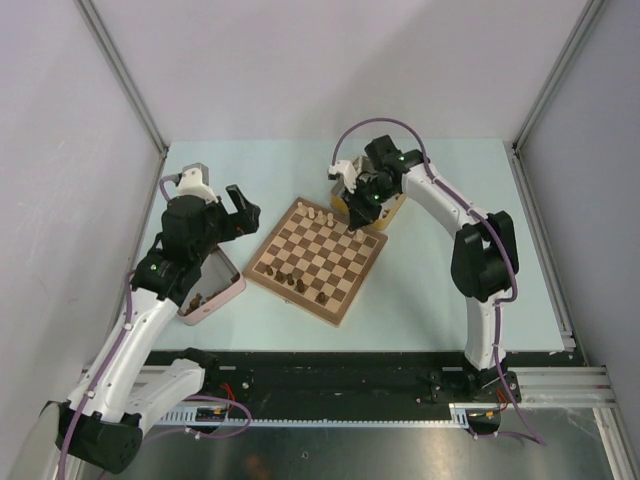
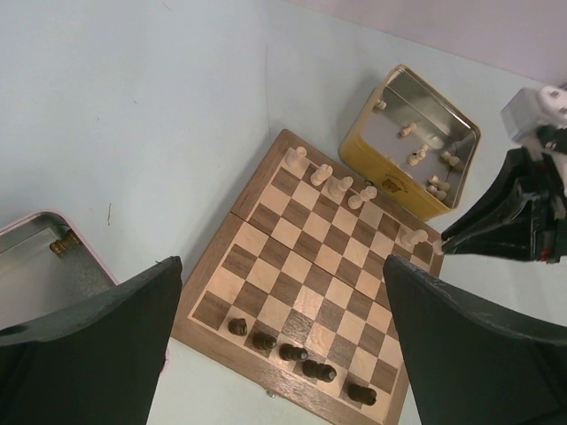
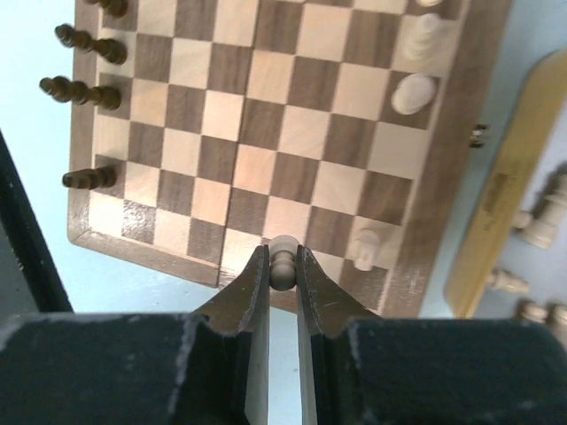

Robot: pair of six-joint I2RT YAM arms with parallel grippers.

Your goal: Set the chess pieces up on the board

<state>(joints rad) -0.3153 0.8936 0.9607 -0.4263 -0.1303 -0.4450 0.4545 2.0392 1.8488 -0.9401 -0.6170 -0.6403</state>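
Left gripper (image 2: 282, 266) spread; right gripper (image 3: 283, 254) clamped.

board (image 1: 316, 262) middle: free | pale pieces (image 2: 337, 186), dark pieces (image 2: 292, 351): edge rows

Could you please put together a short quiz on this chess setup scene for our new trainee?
1. True or false: the left hand is shut on a dark piece.
2. What colour is the chess piece between the right hand's fingers? A) pale B) dark brown C) red
3. Fill in: the spare pale pieces lie in the ___ tin beside the board.
Key: 1 false, it is open and empty; 2 A; 3 yellow, the yellow tin.
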